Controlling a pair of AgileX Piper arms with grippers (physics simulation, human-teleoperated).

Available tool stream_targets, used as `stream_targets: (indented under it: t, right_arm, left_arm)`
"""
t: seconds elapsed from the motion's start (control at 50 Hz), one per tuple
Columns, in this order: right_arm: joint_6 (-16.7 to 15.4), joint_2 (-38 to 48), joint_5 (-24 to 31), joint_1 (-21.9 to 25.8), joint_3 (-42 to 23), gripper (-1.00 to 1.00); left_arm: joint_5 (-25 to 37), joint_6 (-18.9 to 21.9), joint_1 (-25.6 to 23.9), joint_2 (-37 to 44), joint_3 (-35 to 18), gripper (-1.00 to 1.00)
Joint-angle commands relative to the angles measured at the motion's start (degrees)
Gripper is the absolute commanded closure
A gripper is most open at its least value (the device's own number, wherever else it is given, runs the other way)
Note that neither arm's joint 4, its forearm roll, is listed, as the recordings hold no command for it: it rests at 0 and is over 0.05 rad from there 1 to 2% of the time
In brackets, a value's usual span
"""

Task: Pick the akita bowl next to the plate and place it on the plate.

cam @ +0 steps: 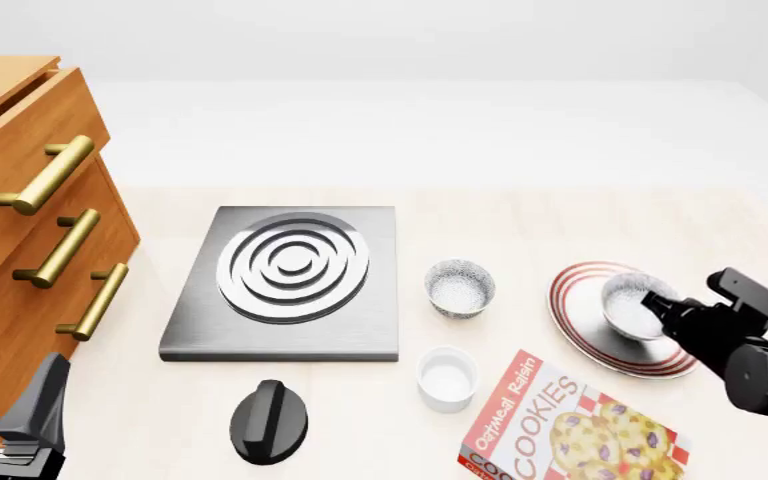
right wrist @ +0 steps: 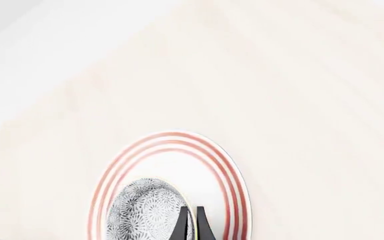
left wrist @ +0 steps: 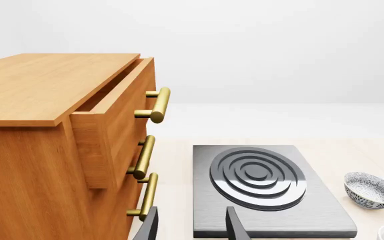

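Observation:
The akita bowl (cam: 628, 304), speckled grey outside and inside, is over the plate (cam: 584, 330), a large white plate with red rings. My right gripper (cam: 660, 308) is shut on the bowl's rim on its near right side. In the right wrist view the two fingers (right wrist: 184, 226) pinch the rim of the bowl (right wrist: 144, 210) above the plate (right wrist: 178, 150). Whether the bowl rests on the plate I cannot tell. My left gripper (cam: 4, 398) stands open and holds nothing at the table's near left corner, by the drawers; its fingers (left wrist: 235, 226) show in the left wrist view.
A second speckled bowl (cam: 460, 287) sits between the grey stove (cam: 291, 280) and the plate. A plain white cup (cam: 447, 378), a black knob (cam: 268, 420) and a cookie box (cam: 564, 430) lie nearer. A wooden cabinet (cam: 24, 210) with its top drawer (left wrist: 112, 120) ajar stands at left.

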Motion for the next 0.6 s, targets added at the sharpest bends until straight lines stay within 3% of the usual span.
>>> stream_targets:
  t: [0.02,0.6]
  right_arm:
    - [-0.28,1.82,-0.84,-0.37,-0.80,1.00]
    - [-0.60,3.07,-0.81,-0.70,-1.15,1.00]
  left_arm:
    - [0.00,0.00,0.00,0.00,0.00,-1.00]
    - [0.00,0.00,0.00,0.00,0.00,-1.00]
